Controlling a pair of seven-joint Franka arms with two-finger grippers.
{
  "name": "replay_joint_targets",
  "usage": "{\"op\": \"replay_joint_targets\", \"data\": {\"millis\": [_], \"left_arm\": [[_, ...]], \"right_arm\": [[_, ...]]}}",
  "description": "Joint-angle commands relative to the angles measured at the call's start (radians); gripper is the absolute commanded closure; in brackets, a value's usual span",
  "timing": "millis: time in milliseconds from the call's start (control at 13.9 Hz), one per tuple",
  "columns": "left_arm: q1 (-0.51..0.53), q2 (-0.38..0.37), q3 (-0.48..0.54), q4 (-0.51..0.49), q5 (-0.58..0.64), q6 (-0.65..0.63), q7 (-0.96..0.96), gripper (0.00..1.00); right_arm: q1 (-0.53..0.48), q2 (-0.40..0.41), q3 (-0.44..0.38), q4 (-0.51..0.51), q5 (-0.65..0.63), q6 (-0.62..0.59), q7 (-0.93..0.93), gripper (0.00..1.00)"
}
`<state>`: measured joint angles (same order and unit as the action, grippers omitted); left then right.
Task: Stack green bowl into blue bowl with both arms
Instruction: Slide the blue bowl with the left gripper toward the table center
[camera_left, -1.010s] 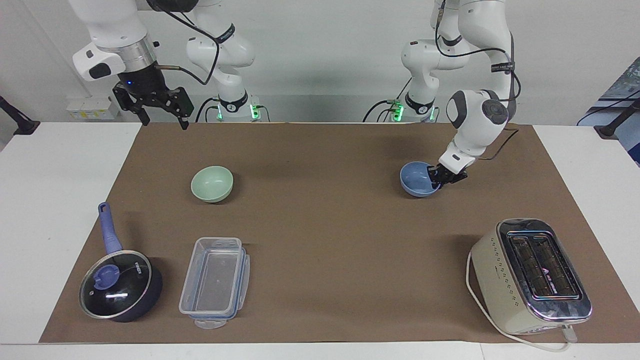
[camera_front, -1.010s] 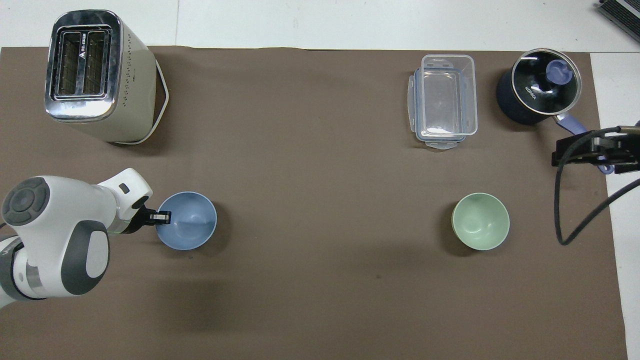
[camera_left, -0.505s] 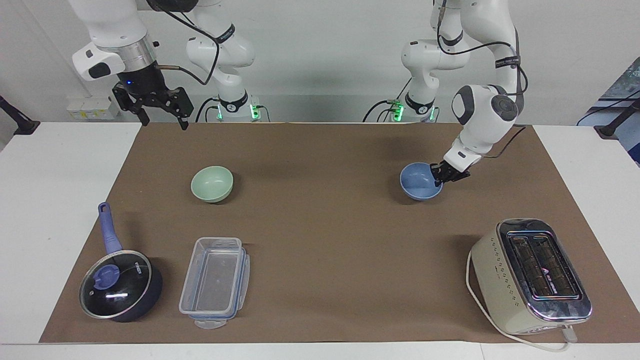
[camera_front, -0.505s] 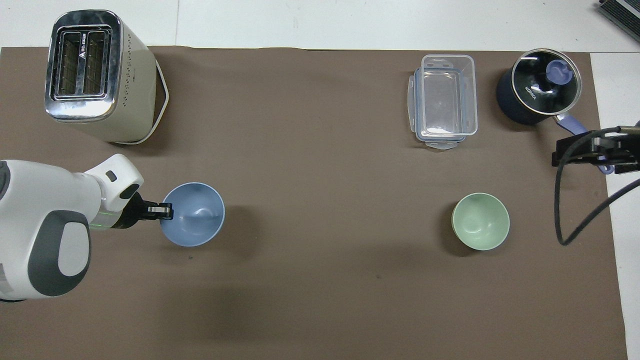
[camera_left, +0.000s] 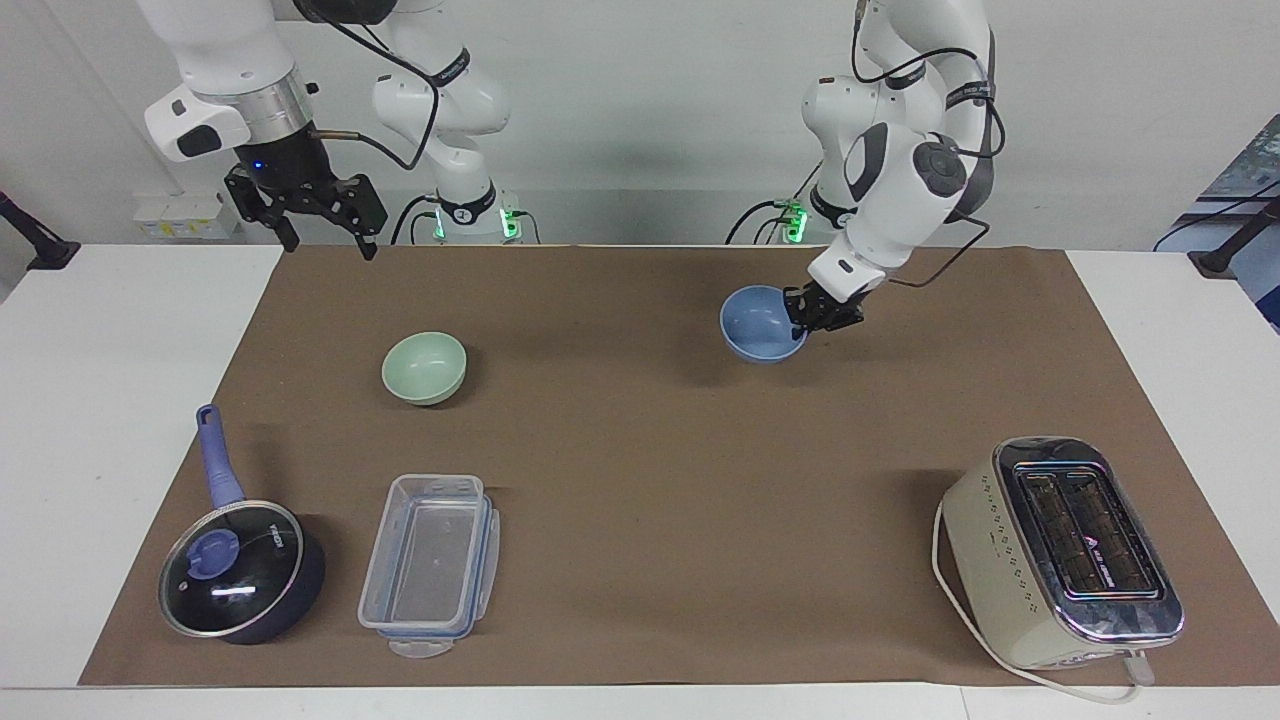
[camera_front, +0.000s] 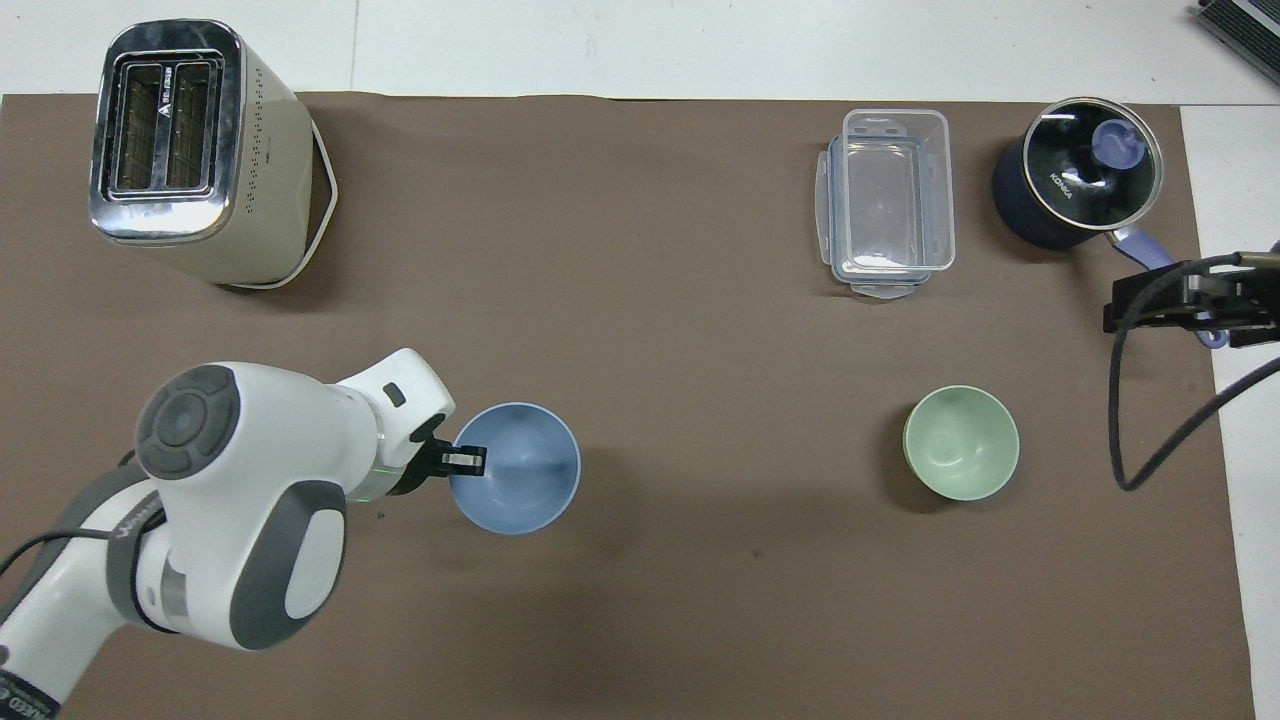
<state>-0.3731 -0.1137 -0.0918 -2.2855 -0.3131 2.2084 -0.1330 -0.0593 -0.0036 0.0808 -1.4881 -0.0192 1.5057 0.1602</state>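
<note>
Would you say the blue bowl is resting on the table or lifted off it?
Lifted. The left hand grips the blue bowl by its rim, and the bowl's shadow lies apart from it on the brown mat.

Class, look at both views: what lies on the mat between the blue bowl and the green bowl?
Nothing: the overhead view shows only bare brown mat between the blue bowl, held by the left tool, and the green bowl.

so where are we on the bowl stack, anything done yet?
Stack not done. Left gripper is shut on the rim of the blue bowl and holds it up over the brown mat. The green bowl sits untouched on the mat toward the right arm's end. Right gripper waits, open, in the air. Left: set blue down, put green in it.
</note>
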Motion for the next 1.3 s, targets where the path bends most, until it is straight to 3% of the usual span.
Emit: {"op": "replay_joint_targets", "data": {"millis": [0,505,649,722,794,866,1082,1227], "left_arm": [[-0.136,0.026,0.014,-0.032,-0.015,0.121,-0.150,1.00],[-0.355,0.178,0.015,-0.034,-0.015,0.336,-0.395,1.00],[-0.446,0.271,0.017,-0.034,-0.015,0.468,-0.476,1.00],[-0.446,0.293,0.017,-0.032,-0.015,0.500,-0.481,0.88],[-0.437,0.293,0.017,-0.023,-0.015,0.499,-0.479,0.38],[-0.431,0.273,0.027,-0.023,-0.015,0.495,-0.479,0.00],[-0.343,0.180,0.035,0.023,-0.009,0.311,-0.467,0.00],[-0.276,0.158,0.035,0.084,0.017,0.185,-0.464,0.00]], "right_arm": [[-0.004,-0.003,-0.003,0.002,-0.005,0.007,-0.033,0.00],[-0.007,-0.003,-0.003,0.000,-0.005,0.010,-0.073,0.00],[-0.011,-0.006,-0.003,-0.007,-0.004,0.011,-0.073,0.00],[-0.011,-0.006,-0.003,-0.007,-0.005,0.011,-0.073,0.00],[-0.010,-0.006,-0.003,-0.006,-0.005,0.011,-0.073,0.00],[-0.010,-0.006,-0.003,-0.007,-0.005,0.011,-0.073,0.00],[-0.010,-0.006,-0.003,-0.007,-0.004,0.013,-0.073,0.00],[-0.011,-0.009,-0.003,-0.018,-0.004,0.031,-0.073,0.00]]}}
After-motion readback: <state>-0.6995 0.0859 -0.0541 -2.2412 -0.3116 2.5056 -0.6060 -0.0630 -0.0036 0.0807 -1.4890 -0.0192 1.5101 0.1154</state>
